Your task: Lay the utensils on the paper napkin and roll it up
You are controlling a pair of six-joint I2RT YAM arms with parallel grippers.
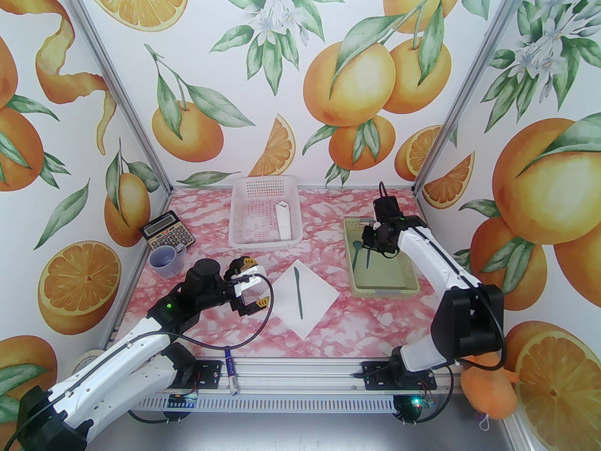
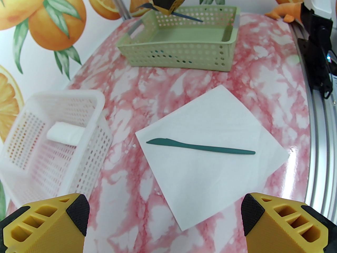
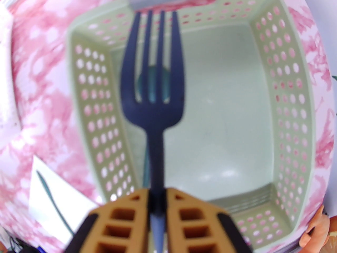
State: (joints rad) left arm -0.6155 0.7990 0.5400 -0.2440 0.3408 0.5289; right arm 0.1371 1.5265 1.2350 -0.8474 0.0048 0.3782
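The white paper napkin [image 1: 307,299] lies as a diamond at mid-table, with a dark teal knife [image 1: 298,291] along its middle. My left gripper [image 1: 251,283] hovers just left of it, open and holding nothing; its wrist view looks over the napkin [image 2: 210,167] and knife [image 2: 200,147] from between its yellow fingers [image 2: 276,220]. My right gripper [image 1: 371,244] hangs over the green basket [image 1: 408,289], shut on the handle of a dark fork [image 3: 152,88]. A teal spoon [image 1: 358,251] lies in the basket below, partly hidden behind the fork's tines in the right wrist view.
A white mesh basket [image 1: 244,233] with a white folded item [image 1: 284,221] stands at the back. A calculator [image 1: 167,235] and a lilac mug [image 1: 166,260] sit at the back left. A blue-capped marker [image 1: 231,371] lies on the front rail.
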